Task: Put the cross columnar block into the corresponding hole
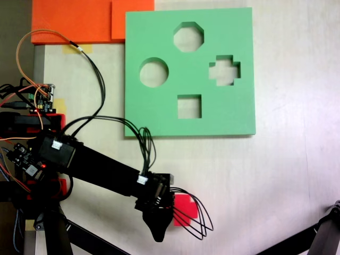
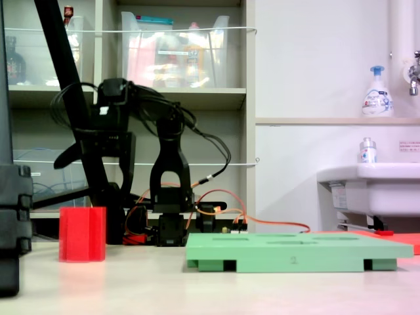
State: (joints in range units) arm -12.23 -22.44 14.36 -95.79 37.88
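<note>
The cross columnar block (image 1: 186,208), bright red, stands upright on the table near the front edge in a fixed view, well below the green board (image 1: 159,32). The corresponding hole (image 1: 224,70), plus-shaped, sits at the board's right side with nothing in it. My gripper (image 1: 159,217) hangs just left of the block, partly over it. In the low fixed view my gripper (image 2: 95,170) is raised above the block (image 2: 82,234). One jaw splays out sideways, so it looks open and holds nothing.
The board (image 2: 295,252) also has round (image 1: 154,72), octagonal (image 1: 188,36) and square (image 1: 189,106) cutouts. Orange foam sheets (image 1: 74,21) lie at the back left. Loose cables (image 1: 196,220) loop over the block. Black stand legs (image 1: 319,234) cross the lower corners.
</note>
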